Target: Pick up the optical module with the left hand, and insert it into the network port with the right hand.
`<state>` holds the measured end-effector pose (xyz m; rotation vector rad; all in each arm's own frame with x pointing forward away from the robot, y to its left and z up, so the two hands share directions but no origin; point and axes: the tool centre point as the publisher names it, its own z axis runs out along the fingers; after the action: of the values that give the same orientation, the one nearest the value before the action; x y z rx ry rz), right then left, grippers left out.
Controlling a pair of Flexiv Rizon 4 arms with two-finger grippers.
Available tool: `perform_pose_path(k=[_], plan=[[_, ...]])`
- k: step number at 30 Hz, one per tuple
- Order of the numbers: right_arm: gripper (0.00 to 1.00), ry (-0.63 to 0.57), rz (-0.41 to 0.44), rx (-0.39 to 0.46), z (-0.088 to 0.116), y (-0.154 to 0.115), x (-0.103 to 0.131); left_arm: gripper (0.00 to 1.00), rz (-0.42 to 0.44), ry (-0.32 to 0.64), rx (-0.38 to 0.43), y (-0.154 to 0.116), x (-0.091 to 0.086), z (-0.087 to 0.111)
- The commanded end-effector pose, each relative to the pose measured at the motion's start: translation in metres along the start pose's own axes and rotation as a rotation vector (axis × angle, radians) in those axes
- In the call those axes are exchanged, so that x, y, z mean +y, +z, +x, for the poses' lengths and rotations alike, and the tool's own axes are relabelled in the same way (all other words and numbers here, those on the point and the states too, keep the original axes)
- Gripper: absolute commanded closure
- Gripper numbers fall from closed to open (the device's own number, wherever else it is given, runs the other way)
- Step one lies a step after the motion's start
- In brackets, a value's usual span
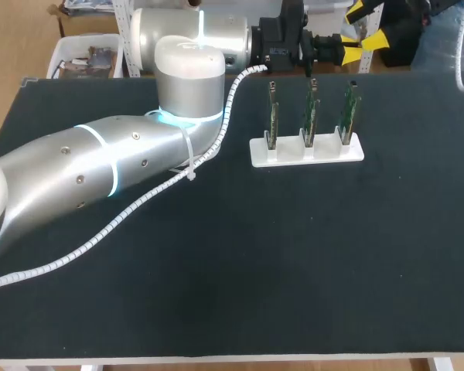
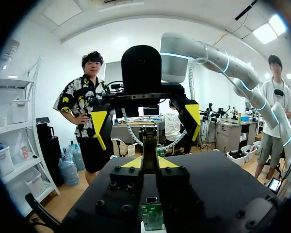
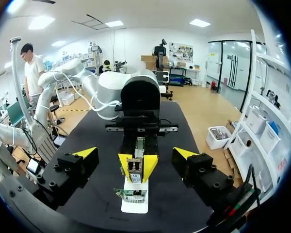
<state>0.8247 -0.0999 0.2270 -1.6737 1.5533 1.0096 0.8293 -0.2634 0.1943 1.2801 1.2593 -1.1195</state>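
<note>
optical module (image 3: 135, 176) in left jaws

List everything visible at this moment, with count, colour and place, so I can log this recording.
table: one, black, under everything
stand: one, white, far middle of the table
boards: three, green, upright side by side in the stand
module: one, silver, between the left gripper's fingers
cable: one, white spiral, running along the left arm
left arm: one, silver, coming in from the left across the table
left gripper: one, black with yellow tips, shut on the module, above the table's far side
right gripper: one, black with yellow tips, open wide, facing the left gripper
</note>
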Motion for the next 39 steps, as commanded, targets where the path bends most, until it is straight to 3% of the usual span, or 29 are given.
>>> perform_pose_path(k=[1, 21, 22, 23, 24, 25, 39], plan=[[0.00, 0.001, -0.733, 0.003, -0.0004, -0.0011, -0.0093, 1.00, 0.004, 0.000, 0.002, 0.0004, 0.0018, 0.0001], [0.00, 0.006, -0.725, 0.006, 0.0040, -0.0087, -0.0109, 1.00, 0.004, 0.000, 0.002, 0.0004, 0.0018, 0.0001], [0.52, 0.006, -0.725, 0.006, 0.0043, -0.0085, -0.0108, 1.00, 0.004, 0.000, 0.002, 0.0004, 0.0018, 0.0001], [0.60, 0.005, -0.726, 0.005, 0.0044, -0.0084, -0.0107, 1.00, 0.004, 0.000, 0.002, 0.0004, 0.0018, 0.0001], [0.96, 0.003, -0.727, 0.002, 0.0048, -0.0083, -0.0104, 1.00, 0.004, 0.000, 0.002, 0.0004, 0.0018, 0.0001], [1.00, 0.003, -0.727, 0.002, 0.0050, -0.0083, -0.0102, 1.00, 0.004, 0.000, 0.002, 0.0004, 0.0018, 0.0001], [1.00, 0.009, -0.724, 0.014, 0.0068, -0.0089, -0.0100, 1.00, 0.004, 0.000, 0.002, 0.0004, 0.0018, 0.0001]])
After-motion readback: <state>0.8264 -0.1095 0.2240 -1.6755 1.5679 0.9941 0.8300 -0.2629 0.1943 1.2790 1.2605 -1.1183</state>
